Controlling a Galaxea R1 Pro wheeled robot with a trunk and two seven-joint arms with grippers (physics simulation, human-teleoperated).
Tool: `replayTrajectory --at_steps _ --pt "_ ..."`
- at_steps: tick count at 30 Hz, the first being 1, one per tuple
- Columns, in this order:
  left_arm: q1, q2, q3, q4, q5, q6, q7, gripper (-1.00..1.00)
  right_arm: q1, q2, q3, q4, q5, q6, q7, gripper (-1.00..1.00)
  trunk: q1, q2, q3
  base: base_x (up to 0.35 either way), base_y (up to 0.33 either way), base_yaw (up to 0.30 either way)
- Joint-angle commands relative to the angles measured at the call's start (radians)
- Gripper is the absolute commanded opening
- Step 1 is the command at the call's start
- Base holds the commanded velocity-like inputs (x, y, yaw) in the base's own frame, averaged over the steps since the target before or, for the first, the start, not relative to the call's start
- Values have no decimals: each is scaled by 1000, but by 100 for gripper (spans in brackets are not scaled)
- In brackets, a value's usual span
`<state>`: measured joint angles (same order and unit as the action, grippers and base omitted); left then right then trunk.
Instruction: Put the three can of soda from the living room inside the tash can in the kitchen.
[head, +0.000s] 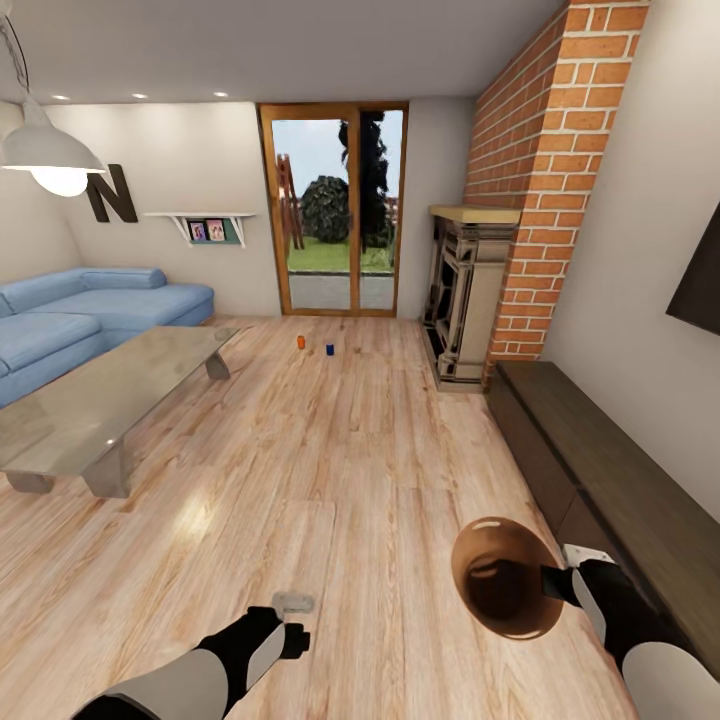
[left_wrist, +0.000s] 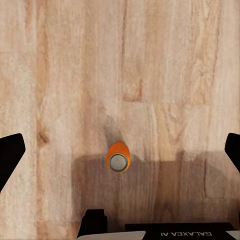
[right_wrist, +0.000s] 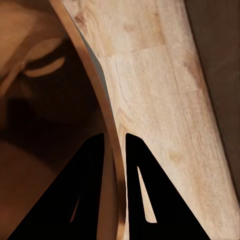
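Three cans are in play here: one orange can (left_wrist: 118, 157) stands upright on the wood floor (head: 330, 470) right below the left gripper (left_wrist: 120, 150), seen in the left wrist view with its silver top up, and two more wait far off near the glass doors (head: 333, 208), a second orange can (head: 300, 342) and a blue can (head: 329, 349), standing apart from each other on bare boards. The left gripper hangs over its can with fingers (left_wrist: 10, 152) spread wide, well clear on both sides and touching nothing. One bin (head: 505, 577) is up in the right gripper (head: 556, 581), mouth tilted toward the camera, brown inside showing; the right wrist view has the two fingers (right_wrist: 85, 190) pinched on the rim (right_wrist: 107, 130), one inside, one outside. The glass-topped coffee table (head: 90, 405) and blue sofa (head: 90, 310) line the left side, a long dark bench (head: 610, 470) and the brick fireplace (head: 545, 190) the right, and a broad lane of floor runs between them up to the far cans.
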<state>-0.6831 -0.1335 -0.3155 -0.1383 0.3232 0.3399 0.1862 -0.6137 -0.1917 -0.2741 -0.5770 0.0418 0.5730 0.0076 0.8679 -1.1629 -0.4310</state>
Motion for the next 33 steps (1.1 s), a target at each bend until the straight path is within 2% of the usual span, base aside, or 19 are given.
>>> replayTrajectory --at_steps 1,10,14,15,23,33 --pt "1 0 0 1 0 -4 0 100 0 0 0 7 -8 -10 5 -100 0 0 0 0 0 0" --pt "2 0 -2 3 0 -21 0 100 0 -1 0 28 -7 -26 6 -100 0 0 0 0 0 0" --pt "3 -1 -3 3 -1 -46 1 100 11 -4 0 48 -2 -100 6 -100 0 0 0 0 0 0" --pt "-3 -6 -8 -3 -1 -43 -5 100 14 -3 5 43 11 -104 8 -100 0 0 0 0 0 0" --pt "-6 -6 -17 -18 -1 -43 -6 100 14 -3 6 3 12 -104 14 -100 0 0 0 0 0 0" --pt "-6 -6 -17 -18 -1 -43 -6 100 14 -3 6 2 12 -104 14 -100 0 0 0 0 0 0"
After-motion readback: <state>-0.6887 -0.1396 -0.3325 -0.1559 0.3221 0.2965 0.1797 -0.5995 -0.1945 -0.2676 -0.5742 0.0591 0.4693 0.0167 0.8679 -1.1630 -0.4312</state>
